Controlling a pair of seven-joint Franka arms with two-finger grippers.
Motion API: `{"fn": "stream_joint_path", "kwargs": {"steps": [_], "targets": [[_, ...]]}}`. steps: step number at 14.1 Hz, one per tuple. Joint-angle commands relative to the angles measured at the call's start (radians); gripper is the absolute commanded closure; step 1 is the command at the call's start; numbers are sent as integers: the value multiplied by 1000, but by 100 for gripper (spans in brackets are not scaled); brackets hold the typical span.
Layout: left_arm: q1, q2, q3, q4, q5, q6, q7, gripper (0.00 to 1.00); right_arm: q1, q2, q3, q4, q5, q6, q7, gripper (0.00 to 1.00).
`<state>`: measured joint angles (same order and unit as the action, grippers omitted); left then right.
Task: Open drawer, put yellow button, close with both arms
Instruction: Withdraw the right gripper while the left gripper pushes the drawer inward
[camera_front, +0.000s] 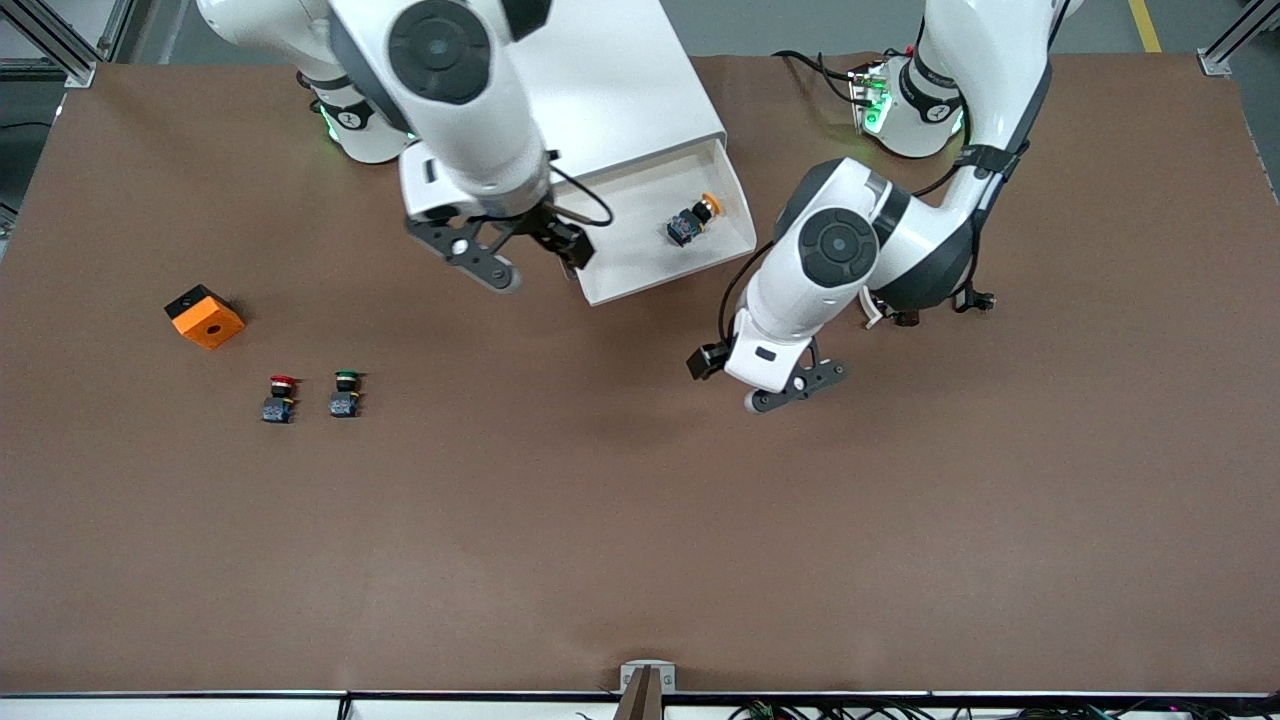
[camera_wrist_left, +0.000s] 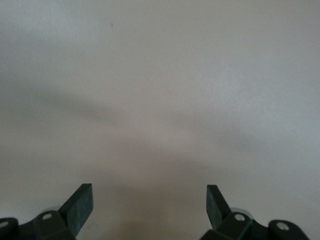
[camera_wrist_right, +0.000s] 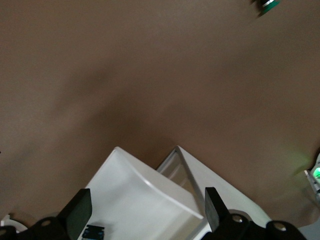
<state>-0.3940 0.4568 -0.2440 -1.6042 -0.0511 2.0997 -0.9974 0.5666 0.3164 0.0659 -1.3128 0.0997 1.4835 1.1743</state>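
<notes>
The drawer (camera_front: 668, 232) stands pulled out from the cabinet (camera_front: 610, 80), and the yellow button (camera_front: 694, 220) already lies in its tray, toward the corner at about two o'clock from the tray's middle. So the placing looks done; closing is the step in hand.

The right gripper (camera_front: 520, 252) hovers over the drawer's front corner, fingers (camera_wrist_right: 80, 212) spread wide and empty. The left gripper (camera_front: 765, 385) hangs over bare desk (camera_front: 640, 520), at about five o'clock from the drawer, fingers (camera_wrist_left: 80, 205) also wide open, holding nothing.

Next, I judge, both grippers must come against the drawer front and push together, evenly, so the tray slides in straight without jamming.
</notes>
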Motion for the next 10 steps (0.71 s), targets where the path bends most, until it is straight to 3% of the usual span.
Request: {"fn": "stream_joint_path", "kwargs": {"steps": [1, 10], "targets": [[-31, -29, 0, -36, 53, 2, -67, 0, -74, -5, 14, 27, 11, -81, -158, 0], [-114, -59, -29, -99, 45, -49, -211, 0, -465, -16, 9, 99, 2, -311, -847, 0]]}}
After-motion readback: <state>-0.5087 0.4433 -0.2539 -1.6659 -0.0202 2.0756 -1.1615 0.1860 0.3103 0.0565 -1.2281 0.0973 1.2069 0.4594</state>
